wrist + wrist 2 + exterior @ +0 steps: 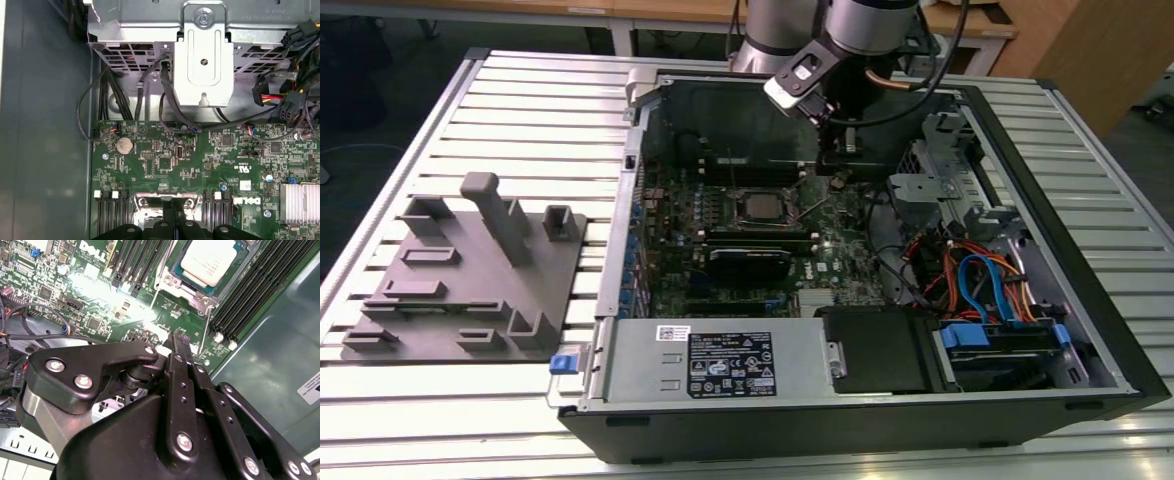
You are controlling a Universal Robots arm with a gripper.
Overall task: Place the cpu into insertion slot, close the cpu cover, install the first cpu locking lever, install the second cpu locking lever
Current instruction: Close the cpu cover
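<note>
A cpu locking lever (205,335) is being installed.
Gripper (180,341) fingers are being held together beside it; a precise push seems called for.

Slatted aluminium table (520,90) carrying 2 items directly on its ribbed top: an open black computer case (854,435) toward the exterior view's right and, just beside it, a grey fixture plate (467,300) with upright blocks.

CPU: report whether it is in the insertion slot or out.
In: the cpu sits flat within the insertion slot, silver top up.
</note>
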